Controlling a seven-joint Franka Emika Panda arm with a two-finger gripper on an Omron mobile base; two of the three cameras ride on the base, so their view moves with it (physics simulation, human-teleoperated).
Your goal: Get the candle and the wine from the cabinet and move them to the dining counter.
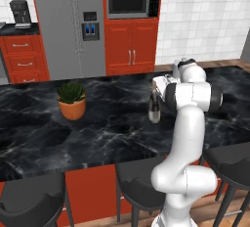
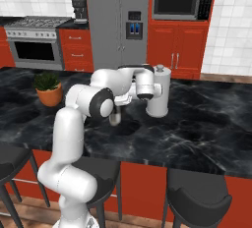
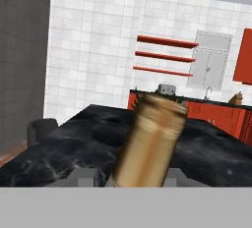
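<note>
The wine (image 1: 154, 107) is a dark bottle with a gold-foil neck, upright over the dining counter (image 1: 107, 133), a black marble slab with white veins. My gripper (image 1: 156, 88) comes at its neck from the right and is open around it. In the hand view the gold neck (image 3: 153, 138) rises between my fingers, with my gripper (image 3: 129, 175) open around it. From the right, the bottle's base (image 2: 115, 119) shows below my forearm, at or just above the marble (image 2: 197, 133); contact cannot be told. The candle is out of view.
A potted plant (image 1: 72, 101) in a terracotta pot stands on the counter to the left of the bottle. A tall white paper-towel roll (image 2: 158, 92) stands just behind my hand. Dark round stools (image 1: 229, 165) line the near edge. Fridge and microwave stand beyond.
</note>
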